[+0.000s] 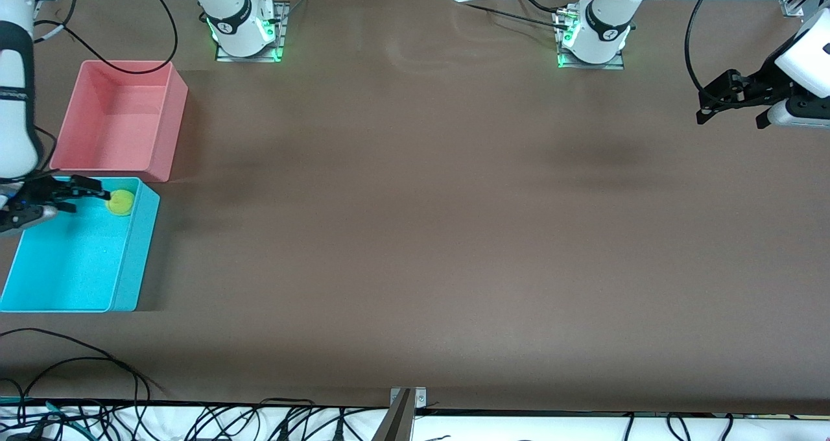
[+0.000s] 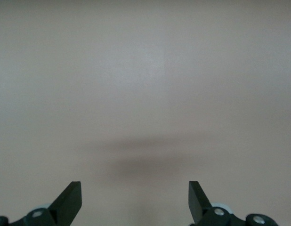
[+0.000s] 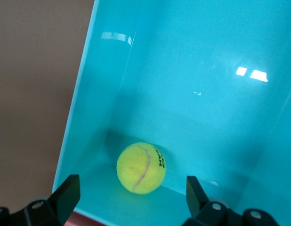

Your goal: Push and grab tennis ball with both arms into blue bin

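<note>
The tennis ball [image 1: 120,202] lies inside the blue bin [image 1: 139,253], in the corner next to the pink bin. My right gripper [image 1: 102,190] hangs open over that end of the bin, just beside the ball and not touching it. In the right wrist view the ball [image 3: 141,168] rests on the bin's glossy floor against a wall [image 3: 192,70], between the spread fingers of my right gripper [image 3: 132,183]. My left gripper [image 1: 700,108] is open and empty, up over the bare table at the left arm's end. The left wrist view shows my left gripper [image 2: 134,188] over brown table only.
A pink bin [image 1: 165,123] stands beside the blue bin, farther from the front camera. Both bins are at the right arm's end of the brown table [image 1: 415,233]. Black cables [image 1: 97,369] lie along the table's near edge.
</note>
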You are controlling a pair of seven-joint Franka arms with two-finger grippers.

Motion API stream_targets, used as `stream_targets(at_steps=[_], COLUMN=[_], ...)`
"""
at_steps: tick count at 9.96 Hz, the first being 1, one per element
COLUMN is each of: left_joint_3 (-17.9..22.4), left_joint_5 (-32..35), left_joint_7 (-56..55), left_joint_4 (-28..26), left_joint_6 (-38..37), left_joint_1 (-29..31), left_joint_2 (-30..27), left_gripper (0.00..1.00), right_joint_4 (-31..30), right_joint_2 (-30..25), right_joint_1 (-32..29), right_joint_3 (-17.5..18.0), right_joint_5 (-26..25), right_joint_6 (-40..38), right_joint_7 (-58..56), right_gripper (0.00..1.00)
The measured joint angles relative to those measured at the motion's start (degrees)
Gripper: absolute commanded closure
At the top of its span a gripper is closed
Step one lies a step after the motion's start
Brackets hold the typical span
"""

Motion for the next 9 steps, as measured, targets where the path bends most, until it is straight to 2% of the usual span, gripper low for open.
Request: stream_targets(at_steps=[2, 5, 8, 9], left_joint_3=[-0.2, 0.3, 0.6, 0.6], left_joint_5=[0.0, 0.0, -2.4, -2.4], left_joint_7=[0.0, 0.0, 0.0, 0.0], left_joint_4=[0.0, 0.0, 0.0, 0.0], left_joint_6=[-0.1, -0.9, -1.6, -1.7], left_joint_1=[0.0, 1.1, 1.9, 2.0], left_joint_2=[0.1, 0.1, 0.1, 0.2], left_gripper=[0.00, 0.00, 0.00, 0.00], right_joint_4=[5.5, 13.3, 14.3, 14.2], right_joint_2=[-0.4, -1.6, -7.3, -9.2], right_joint_1=[-0.1, 2.7, 6.2, 6.5], right_joint_3=[-1.0, -0.9, -0.4, 2.0], right_joint_5=[-0.2, -2.4, -8.8, -11.7], right_joint_6=[-7.2, -17.2, -22.5, -23.2], right_joint_7=[4.3, 19.4, 32.9, 37.8], right_gripper=[0.00, 0.00, 0.00, 0.00])
